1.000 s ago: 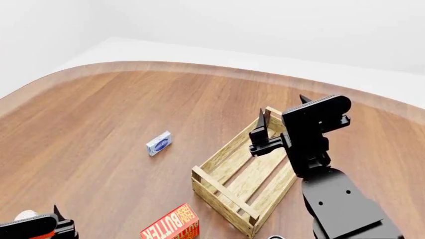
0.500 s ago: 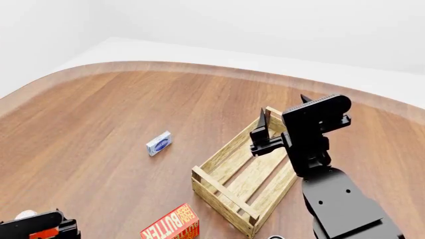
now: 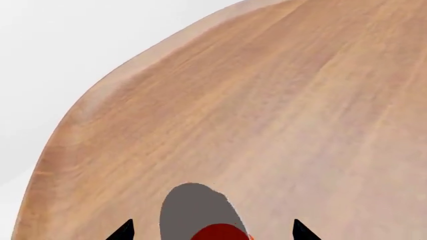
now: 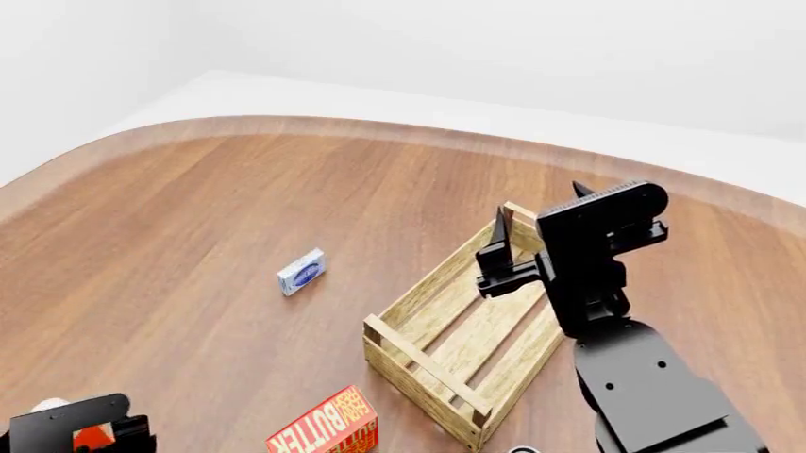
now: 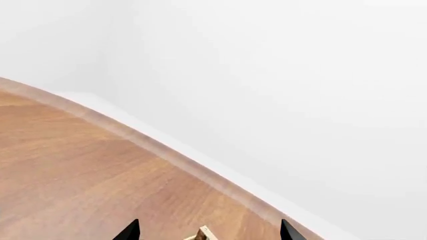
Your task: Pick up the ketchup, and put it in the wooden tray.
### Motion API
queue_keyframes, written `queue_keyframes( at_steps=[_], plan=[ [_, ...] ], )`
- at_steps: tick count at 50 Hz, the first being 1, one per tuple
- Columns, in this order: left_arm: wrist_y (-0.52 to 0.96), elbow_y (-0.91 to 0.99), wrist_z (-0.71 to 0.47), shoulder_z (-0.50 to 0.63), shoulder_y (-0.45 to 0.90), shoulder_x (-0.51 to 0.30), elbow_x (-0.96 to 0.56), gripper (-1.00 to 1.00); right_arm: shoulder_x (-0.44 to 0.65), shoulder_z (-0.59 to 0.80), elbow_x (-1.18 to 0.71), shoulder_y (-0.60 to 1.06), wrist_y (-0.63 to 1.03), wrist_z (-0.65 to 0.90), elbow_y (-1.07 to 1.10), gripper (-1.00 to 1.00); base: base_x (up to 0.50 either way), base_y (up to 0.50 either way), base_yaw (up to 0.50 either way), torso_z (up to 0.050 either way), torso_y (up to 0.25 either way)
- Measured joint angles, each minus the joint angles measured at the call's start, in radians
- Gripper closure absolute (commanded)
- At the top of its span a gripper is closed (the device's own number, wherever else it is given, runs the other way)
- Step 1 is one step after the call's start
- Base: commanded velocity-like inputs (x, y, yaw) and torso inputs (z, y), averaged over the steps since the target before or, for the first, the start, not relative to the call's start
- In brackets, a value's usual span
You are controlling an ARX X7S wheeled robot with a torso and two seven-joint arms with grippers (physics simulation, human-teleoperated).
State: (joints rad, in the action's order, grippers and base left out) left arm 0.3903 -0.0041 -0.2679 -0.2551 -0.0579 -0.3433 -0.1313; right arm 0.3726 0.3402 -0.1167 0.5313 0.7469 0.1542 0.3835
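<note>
The ketchup point(image 3: 219, 233) stands between the tips of my left gripper point(image 3: 212, 231), its greyish-white cap point(image 3: 195, 209) towards the camera and red body behind. The fingers are wide apart and do not touch the bottle, so the gripper is open. In the head view this gripper point(image 4: 74, 427) sits at the lower left corner, covering most of the ketchup point(image 4: 89, 437). The wooden tray point(image 4: 416, 357) lies right of centre, with nothing in it. My right gripper point(image 4: 503, 247) hangs open over the tray's far end; one corner post point(image 5: 201, 234) shows between its fingertips.
A red-yellow butter box point(image 4: 330, 425) lies at the front edge, just left of the tray. A small blue-white packet point(image 4: 301, 272) rests on the wooden table point(image 4: 226, 208) to the tray's left. The table's curved edge point(image 4: 377, 127) runs along the back.
My left gripper has moved slightly up the picture in the head view, showing more of the ketchup bottle's red. The right arm has barely shifted.
</note>
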Motion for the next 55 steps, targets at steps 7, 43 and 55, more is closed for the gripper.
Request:
queue_keyframes(
  at_steps=[7,43,55],
  plan=[
    [-0.007,-0.081,-0.007,0.016,0.048,-0.001,0.011,-1.0,0.002,-0.001,-0.001,-0.003,0.002,0.003,0.002,-1.0,0.0,0.0,0.0,0.0,0.0],
    [-0.044,-0.038,0.022,0.062,0.205,-0.019,0.002,1.0,0.009,-0.03,-0.018,-0.001,0.016,0.019,0.011,-1.0,0.0,0.0,0.0,0.0,0.0],
    [0.13,0.091,0.099,0.199,0.481,-0.043,-0.022,1.0,0.028,-0.093,-0.046,0.015,0.058,0.022,0.045,-1.0,0.0,0.0,0.0,0.0,0.0]
  ],
)
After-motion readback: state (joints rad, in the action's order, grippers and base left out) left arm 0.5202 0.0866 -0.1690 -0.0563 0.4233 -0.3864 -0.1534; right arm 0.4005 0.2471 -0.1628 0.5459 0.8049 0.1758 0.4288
